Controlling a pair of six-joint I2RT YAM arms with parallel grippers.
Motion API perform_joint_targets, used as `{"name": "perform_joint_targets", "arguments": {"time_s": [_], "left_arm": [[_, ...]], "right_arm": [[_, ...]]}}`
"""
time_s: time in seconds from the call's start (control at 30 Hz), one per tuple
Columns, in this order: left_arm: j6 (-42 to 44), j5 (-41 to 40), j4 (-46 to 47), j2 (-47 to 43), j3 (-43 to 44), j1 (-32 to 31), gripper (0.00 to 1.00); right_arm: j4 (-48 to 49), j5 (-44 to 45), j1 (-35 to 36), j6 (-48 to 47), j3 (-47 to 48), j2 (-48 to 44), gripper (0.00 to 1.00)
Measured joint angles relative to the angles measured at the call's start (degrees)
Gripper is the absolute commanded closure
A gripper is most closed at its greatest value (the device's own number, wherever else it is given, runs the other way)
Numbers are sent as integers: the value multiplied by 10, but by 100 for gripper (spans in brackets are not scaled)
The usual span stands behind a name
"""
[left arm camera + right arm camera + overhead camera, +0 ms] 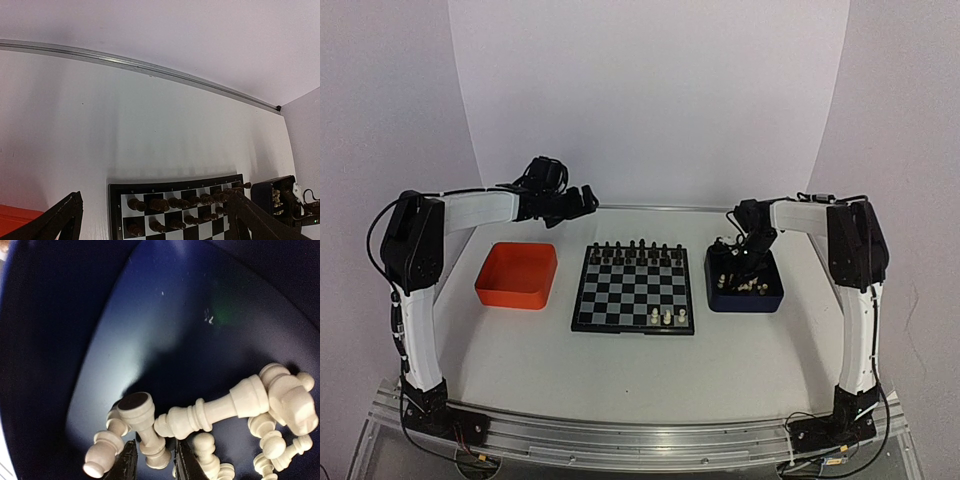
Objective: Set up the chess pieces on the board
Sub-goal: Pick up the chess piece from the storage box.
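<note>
Pick-up step: right gripper [155, 444] jaws narrowly apart, flanking a cream pawn [143, 421] in the dark blue tray [60, 340]; contact unclear. Next: clamp, lift.

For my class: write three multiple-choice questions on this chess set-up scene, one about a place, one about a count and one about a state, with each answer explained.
1. Where do the loose cream-white pieces lie?
A) in the orange tray
B) in the dark blue tray
C) on the bare table

2. How many white figures stand on the near row of the board?
A) three
B) eight
C) none

3. What state is the left gripper in?
A) open, holding nothing
B) shut on a black piece
C) shut on a tray rim

Answers:
1 B: the right wrist view shows them heaped on the dark blue floor.
2 A: the top view shows three side by side at the near right.
3 A: its fingers stand wide apart with nothing gripped.
</note>
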Motion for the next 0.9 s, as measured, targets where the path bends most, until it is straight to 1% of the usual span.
{"name": "perform_joint_targets", "arguments": {"time_s": [0.37, 0.63, 0.9], "left_arm": [[0, 0, 1, -8, -11, 0, 0], [-1, 1, 8, -17, -19, 0, 0], [-2, 13, 25, -26, -32, 0, 0]], "right_arm": [[5, 5, 0, -6, -4, 0, 93], [7, 6, 0, -7, -6, -3, 97], [10, 10, 0, -8, -14, -22, 98]]}}
